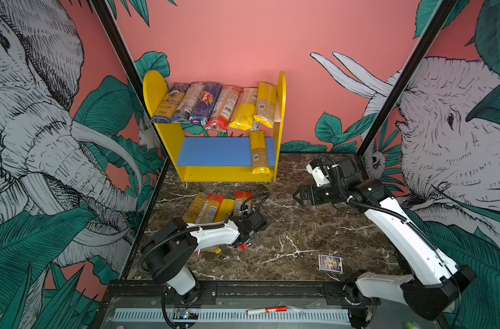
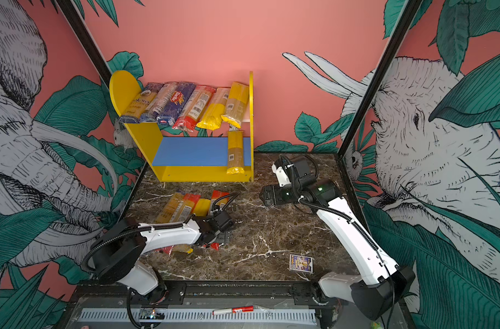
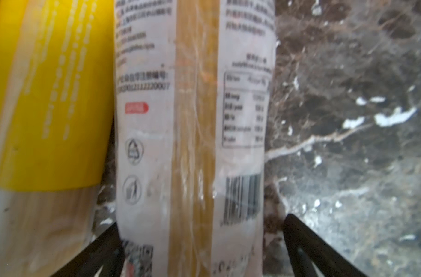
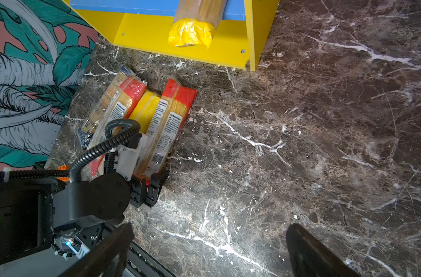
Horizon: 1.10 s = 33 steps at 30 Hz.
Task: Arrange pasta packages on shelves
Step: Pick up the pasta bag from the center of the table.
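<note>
Four long plastic spaghetti packets (image 4: 144,112) lie on the dark marble surface (image 1: 300,233). The left gripper (image 3: 201,220), jaws wide, straddles a red-ended packet (image 4: 167,124) across its narrow width, ready to pinch. The right gripper (image 1: 298,196) hovers open near the yellow wooden shelf unit (image 1: 163,94).

Shelf unit (image 1: 169,142) is yellow w/ a blue lower board (image 1: 214,151); on its top row sit a dark blue Barilla pkt (image 1: 204,104), a clear red-ended pkt (image 1: 224,109) and a half-yellow pkt (image 1: 243,114). Tabletop (image 1: 300,233) is dark brown marble w/ white veins, and the pkts lying on it (image 4: 178,112) are clear w/ red or yellow bands & white labels. Walls (image 1: 243,42) are salmon pink w/ teal leaves and b&w line-drawn elephants; card box (image 1: 330,263) is purple-blue, marker (image 1: 267,310) red & white.
</note>
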Motion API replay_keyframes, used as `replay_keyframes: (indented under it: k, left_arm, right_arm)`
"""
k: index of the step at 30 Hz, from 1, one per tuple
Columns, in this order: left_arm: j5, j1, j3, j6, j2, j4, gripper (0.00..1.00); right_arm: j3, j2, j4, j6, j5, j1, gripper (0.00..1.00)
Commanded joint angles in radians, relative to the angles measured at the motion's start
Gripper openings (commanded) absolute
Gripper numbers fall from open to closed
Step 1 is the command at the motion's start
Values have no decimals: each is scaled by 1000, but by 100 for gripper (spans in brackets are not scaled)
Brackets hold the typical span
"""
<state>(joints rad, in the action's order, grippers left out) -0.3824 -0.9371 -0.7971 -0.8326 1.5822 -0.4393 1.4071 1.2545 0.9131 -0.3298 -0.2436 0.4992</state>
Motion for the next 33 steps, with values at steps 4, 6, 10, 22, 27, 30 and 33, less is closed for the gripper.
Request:
replay_keyframes:
  k: [4, 6, 10, 22, 27, 30, 33]
  left_arm:
    - [60, 24, 10, 12, 77, 50, 91]
    - [72, 24, 19, 6, 82, 59, 78]
    - [83, 24, 52, -2, 60, 67, 41]
    - [21, 25, 165, -31, -209, 14, 0]
    - [-40, 26, 198, -2, -412, -16, 0]
    - [-67, 33, 192, 33, -517, -50, 0]
    - [-83, 50, 184, 68, -616, -65, 0]
  right_arm:
    - [17, -1, 22, 10, -9, -21, 99]
    - [22, 3, 27, 8, -10, -27, 99]
    - [45, 19, 30, 7, -40, -34, 99]
    - [117, 99, 6, -3, -126, -39, 99]
    - [144, 140, -27, -29, -171, -47, 99]
    - [157, 162, -50, -54, -208, -51, 99]
    - [156, 170, -81, -77, -237, -55, 99]
